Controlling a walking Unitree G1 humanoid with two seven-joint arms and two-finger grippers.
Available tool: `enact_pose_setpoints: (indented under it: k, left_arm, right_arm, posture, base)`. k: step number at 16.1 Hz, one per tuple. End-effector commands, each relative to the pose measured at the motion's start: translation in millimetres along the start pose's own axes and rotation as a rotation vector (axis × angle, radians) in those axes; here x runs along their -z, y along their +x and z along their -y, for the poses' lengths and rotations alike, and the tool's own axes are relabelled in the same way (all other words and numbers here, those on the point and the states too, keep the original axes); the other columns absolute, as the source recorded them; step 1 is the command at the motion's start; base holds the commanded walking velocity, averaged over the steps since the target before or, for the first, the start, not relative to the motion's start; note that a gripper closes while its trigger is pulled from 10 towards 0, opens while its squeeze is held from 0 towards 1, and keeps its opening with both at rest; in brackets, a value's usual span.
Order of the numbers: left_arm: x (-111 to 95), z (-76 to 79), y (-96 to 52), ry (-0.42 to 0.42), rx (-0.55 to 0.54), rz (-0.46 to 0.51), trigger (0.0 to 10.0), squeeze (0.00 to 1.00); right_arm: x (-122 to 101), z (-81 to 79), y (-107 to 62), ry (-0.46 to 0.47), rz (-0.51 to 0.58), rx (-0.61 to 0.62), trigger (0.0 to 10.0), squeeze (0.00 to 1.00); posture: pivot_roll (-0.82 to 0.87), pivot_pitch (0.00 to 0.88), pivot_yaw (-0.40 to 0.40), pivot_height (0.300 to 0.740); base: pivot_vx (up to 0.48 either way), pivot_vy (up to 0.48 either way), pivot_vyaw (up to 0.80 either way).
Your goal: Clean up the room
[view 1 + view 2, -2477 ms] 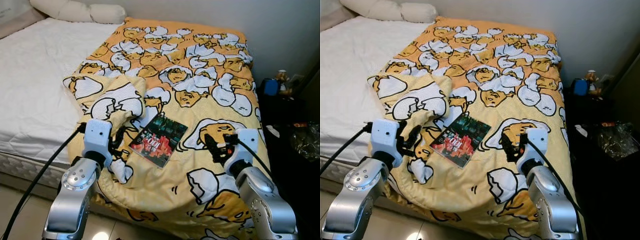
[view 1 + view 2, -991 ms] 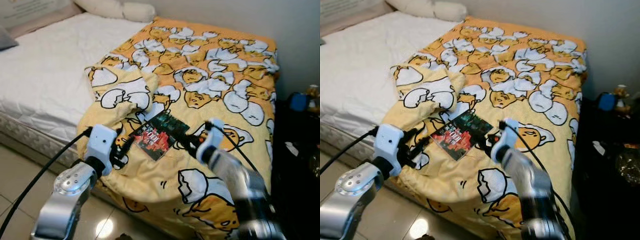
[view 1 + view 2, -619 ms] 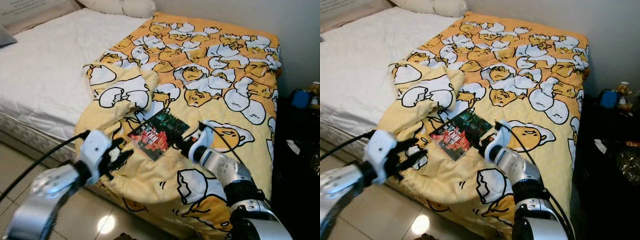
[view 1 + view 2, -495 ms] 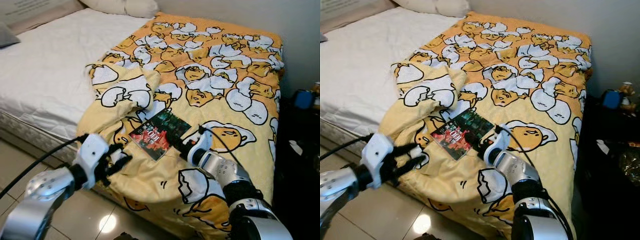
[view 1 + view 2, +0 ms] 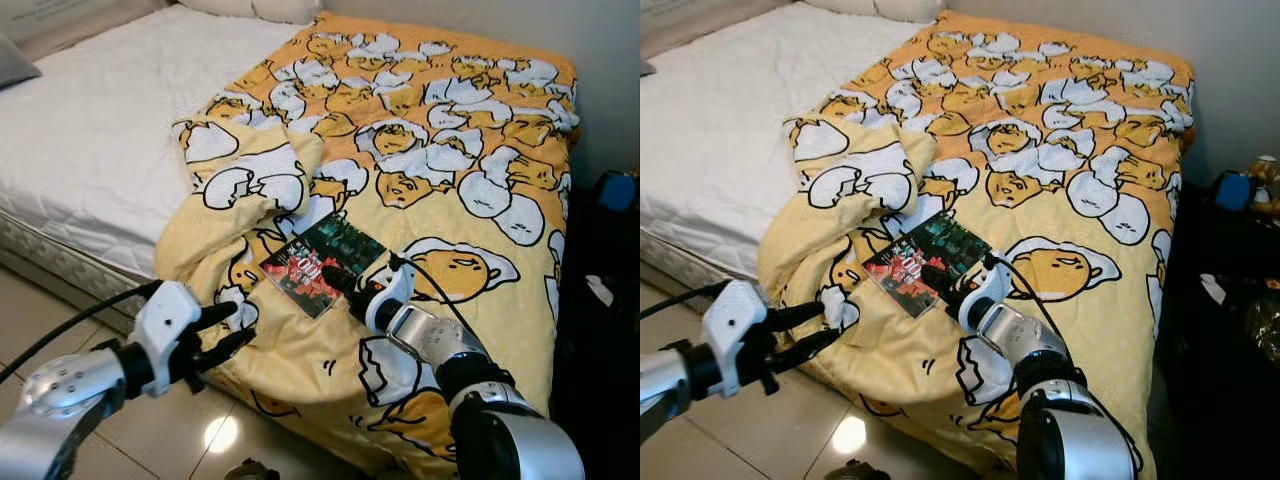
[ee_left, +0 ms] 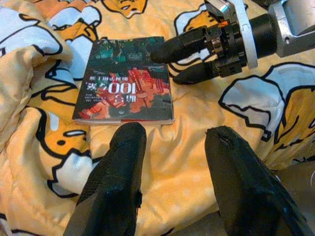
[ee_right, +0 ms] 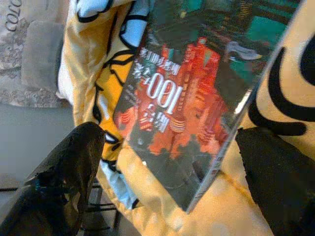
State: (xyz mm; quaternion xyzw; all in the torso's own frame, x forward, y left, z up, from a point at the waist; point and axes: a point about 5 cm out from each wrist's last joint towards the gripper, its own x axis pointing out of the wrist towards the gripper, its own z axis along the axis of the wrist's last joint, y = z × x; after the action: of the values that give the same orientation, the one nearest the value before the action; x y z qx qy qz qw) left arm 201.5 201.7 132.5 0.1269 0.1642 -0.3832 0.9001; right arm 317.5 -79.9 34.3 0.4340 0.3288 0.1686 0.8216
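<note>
Book (image 5: 322,263) flat on yellow egg-print blanket (image 5: 470,130), near foot edge of bed (image 5: 90,150). Right hand (image 5: 345,290) at book's 4 o'clock corner, fingers spread. Left hand (image 5: 225,332) at 8 o'clock, spread, touching nothing.

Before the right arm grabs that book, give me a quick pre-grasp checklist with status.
1. Book lies flat on the quilt, cover up, nothing on it: ok.
2. Right gripper open, at the book's near right edge: ok.
3. Fingers straddle the book: one fingertip over the cover, the other off the edge; in the right wrist view the book sits between them: ok.
4. Lower finger under the book: cannot tell.
5. Left gripper open, off the bed's edge, apart from the book: ok.
6. Soft, rumpled quilt under the book may give way: not ok.
</note>
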Motion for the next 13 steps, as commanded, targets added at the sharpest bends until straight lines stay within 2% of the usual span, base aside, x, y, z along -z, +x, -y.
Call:
enact_pose_setpoints:
  k: [1,7,13]
  left_arm:
    - [-2,0.8,-4.1,0.006,0.006,-0.003,10.0,0.29]
    - [-2,1.1,-13.3,-0.010,0.004,-0.017,10.0,0.30]
    - [-3,2.1,-14.9,-0.013,0.011,-0.026,10.0,0.29]
  right_arm:
    - [0,-1.5,1.8,-0.007,-0.001,0.007,10.0,1.00]
    - [0,-8.6,7.3,0.066,0.027,-0.035,10.0,1.00]
    - [-4,-11.8,8.9,0.084,0.061,-0.061,10.0,1.00]
  posture:
    - [0.05,0.102,0.007,0.740]
    - [0.09,0.137,0.015,0.740]
    - [0.11,0.153,0.013,0.740]
  base:
    - [0.000,0.000,0.00]
    - [0.000,0.000,0.00]
    - [0.000,0.000,0.00]
